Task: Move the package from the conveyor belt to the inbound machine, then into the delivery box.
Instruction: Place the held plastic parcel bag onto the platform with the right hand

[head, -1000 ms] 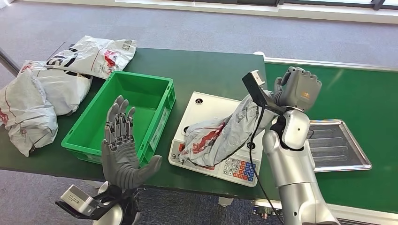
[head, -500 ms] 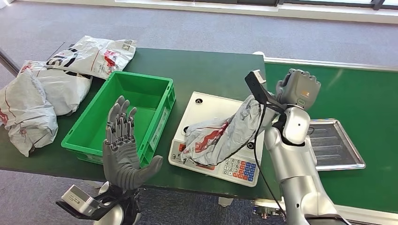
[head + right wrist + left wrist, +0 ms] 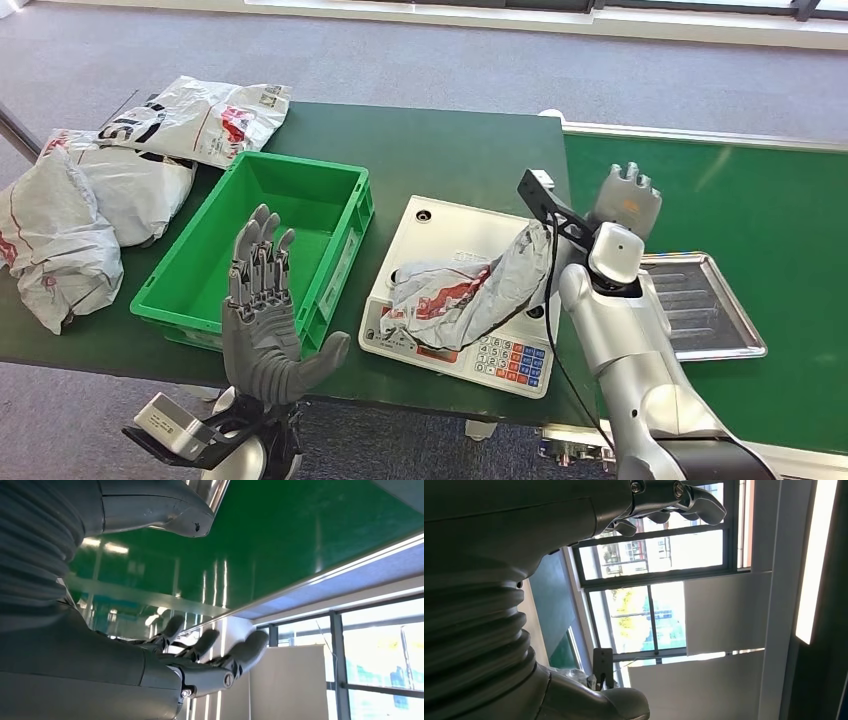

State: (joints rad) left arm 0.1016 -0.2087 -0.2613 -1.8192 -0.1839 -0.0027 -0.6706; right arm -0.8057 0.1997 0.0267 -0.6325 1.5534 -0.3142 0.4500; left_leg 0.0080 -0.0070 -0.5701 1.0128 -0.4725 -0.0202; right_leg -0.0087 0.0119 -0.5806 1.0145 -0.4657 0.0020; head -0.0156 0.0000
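My right hand [image 3: 627, 199] is open now, fingers [image 3: 220, 662] stretched out side by side and gripping nothing, hovering right of centre in the head view over the green conveyor belt [image 3: 760, 200], just above the metal tray [image 3: 735, 330]. A second ago it was curled into a fist higher up, with the end of the package pulled up against my wrist; half a second ago it was still curled; now the fingers have straightened, the hand has dropped lower in the frame, and the package [image 3: 465, 295] has sagged slightly. It lies on the white inbound machine [image 3: 430, 225], the scale at centre frame, covering most of the platform and hanging just above the coloured keypad [image 3: 510, 360]. Its long axis runs on a diagonal, from lower left near the scale's front corner up to the right, where its crumpled grey end points at my right forearm and sits tight beside it; whether they touch, I cannot tell. Red print shows along its middle. My left hand [image 3: 262, 320] is where it was, lower left of the frame, palm raised, fingers straight and together, thumb out to the side, empty, in front of the green delivery box [image 3: 345, 260]. Grey parcels [image 3: 100, 190] are piled at the upper left on the dark green table [image 3: 450, 150].
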